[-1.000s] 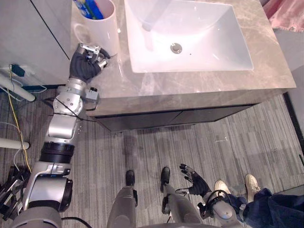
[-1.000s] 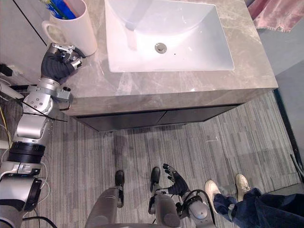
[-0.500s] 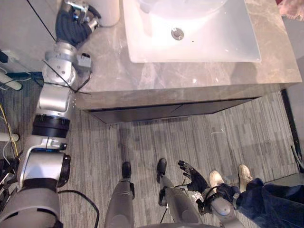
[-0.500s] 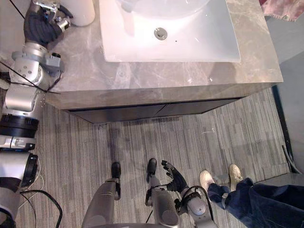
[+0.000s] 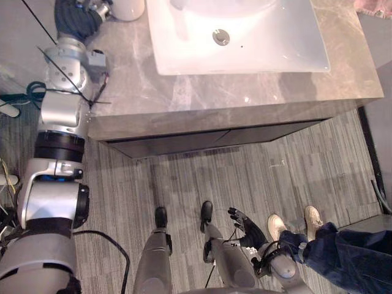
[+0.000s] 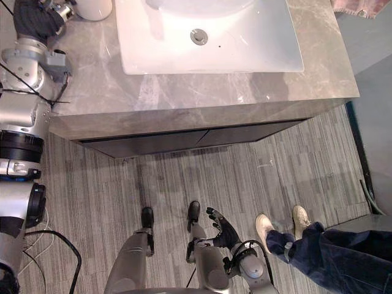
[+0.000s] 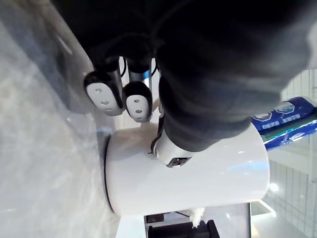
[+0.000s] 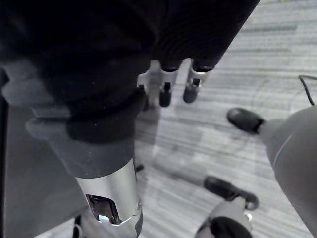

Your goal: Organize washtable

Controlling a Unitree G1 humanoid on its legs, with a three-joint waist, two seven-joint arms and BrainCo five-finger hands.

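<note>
Head camera has dipped over the last second, so the whole scene slides up; the mug itself has also moved back along the counter with the left hand. White mug (image 5: 127,7) now sits at the top edge of the eye views with most of it cut off, at the back left corner of the marble counter (image 5: 202,98), just beside the left rim of the white sink (image 5: 275,43), farther back along the sink than before. Left hand (image 5: 76,15) stays right up against the mug on its outer side. Wrist view puts the mug wall very close behind the hand, but the dark cover blocks the handle, so I cannot tell if the hand is clamped on the mug or just resting beside it. Right hand (image 5: 246,225) still hangs low over the floor, fingers spread apart and relaxed, holding nothing, idle. Judgement: some progress in this second, the mug has been shifted back, so the task now sits at the moving stage on it. A blue tube (image 7: 285,121) sticks out of the mug mouth, its end out of frame. A person's shoes (image 5: 278,228) stand on the floor near the right hand, the rest of the person cut off.
</note>
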